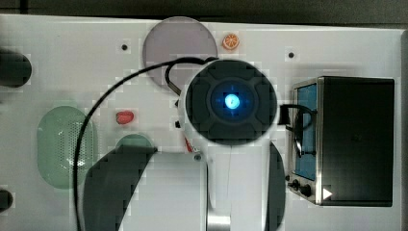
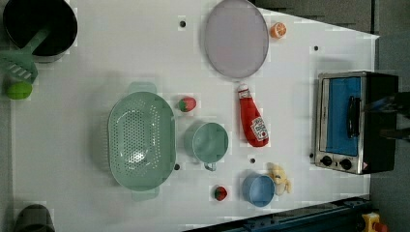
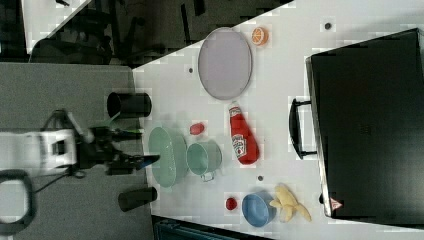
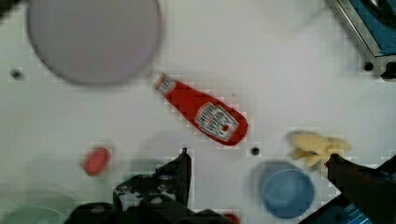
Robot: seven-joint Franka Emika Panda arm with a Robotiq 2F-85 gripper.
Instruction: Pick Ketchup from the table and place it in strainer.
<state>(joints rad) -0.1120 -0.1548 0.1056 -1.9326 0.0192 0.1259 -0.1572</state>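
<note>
The ketchup bottle [image 4: 201, 111] lies flat mid-worktop, cap toward the grey plate [image 4: 93, 37], directly ahead of the pincer [image 4: 257, 163], whose jaws stand wide open.

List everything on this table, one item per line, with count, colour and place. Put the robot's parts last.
ketchup bottle: 1, red, lying flat below the plate in the left view
strainer: 1, mint green, the left view's left
plate: 1, grey-lilac, top
cup: 1, green, between strainer and ketchup bottle
bowl: 1, blue, bottom
banana: 1, yellow, beside the bowl
strawberries: 2, red
orange slice: 1, orange, beside the plate
toaster oven: 1, black and silver, right
gripper: 1, black, open above the table
</note>
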